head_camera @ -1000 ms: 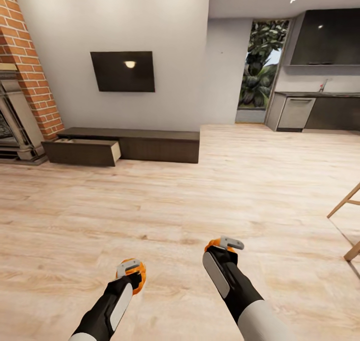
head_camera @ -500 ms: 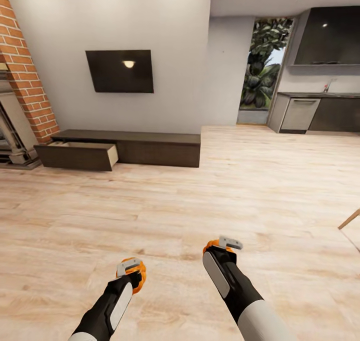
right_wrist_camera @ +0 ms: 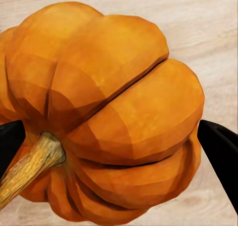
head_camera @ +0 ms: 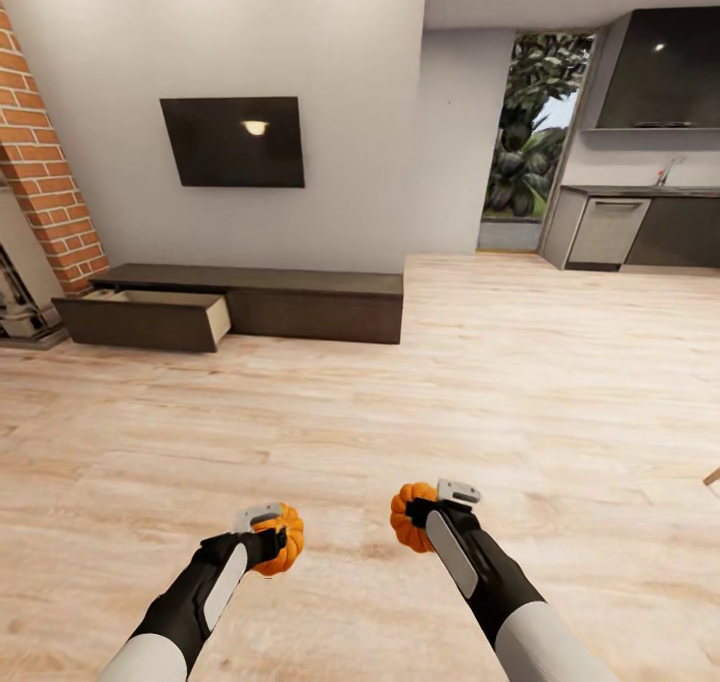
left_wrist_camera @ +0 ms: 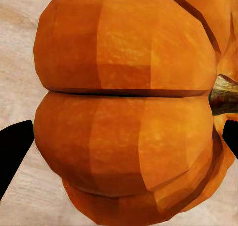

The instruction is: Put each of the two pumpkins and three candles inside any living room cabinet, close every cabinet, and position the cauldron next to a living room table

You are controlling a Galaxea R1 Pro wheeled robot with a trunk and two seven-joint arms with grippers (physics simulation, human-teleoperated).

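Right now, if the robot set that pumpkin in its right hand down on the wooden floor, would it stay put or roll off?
The pumpkin in the right tool looks round, so it could roll if nudged. Its ribbed lobes seem flattened, which should help it settle. It appears stiff: no denting shows where the dark fingers press on it. The floor looks smooth and level.

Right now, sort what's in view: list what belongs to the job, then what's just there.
Job things:
- left pincer holding a pumpkin
- right pincer holding the other pumpkin
- cabinet, its open drawer

Just there:
- wall TV
- brick fireplace
- kitchen units
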